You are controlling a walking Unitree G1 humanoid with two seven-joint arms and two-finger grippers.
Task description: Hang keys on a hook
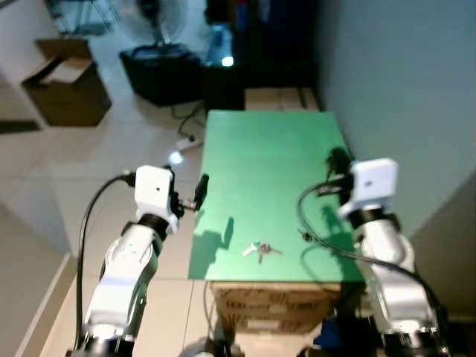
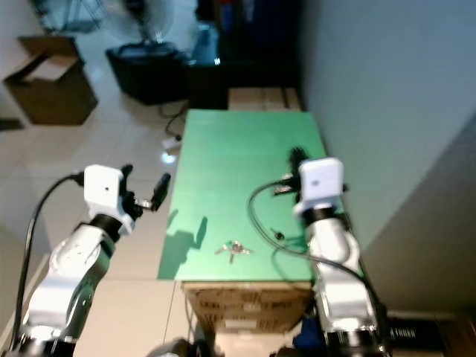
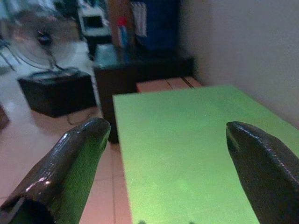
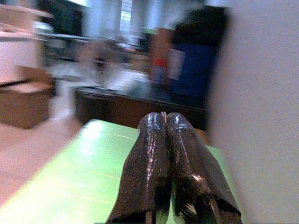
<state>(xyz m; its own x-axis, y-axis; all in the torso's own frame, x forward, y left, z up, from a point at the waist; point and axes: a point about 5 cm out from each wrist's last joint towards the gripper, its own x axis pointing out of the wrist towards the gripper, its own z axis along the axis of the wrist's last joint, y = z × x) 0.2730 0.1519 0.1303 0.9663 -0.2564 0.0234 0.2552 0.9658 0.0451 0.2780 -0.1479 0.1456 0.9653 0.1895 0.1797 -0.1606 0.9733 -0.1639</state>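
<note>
keys lay ungrasped on the green surface, left pincer spread wide beside it, right pincer closed, empty above it.

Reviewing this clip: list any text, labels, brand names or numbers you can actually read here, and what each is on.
No text can be read.
Cardboard box under the green table: dark print on its front, too blurred to read.
Bottle on the dark cabinet: red and white label, too blurred to read.
Keys on the table: too small to show any marking.
</note>
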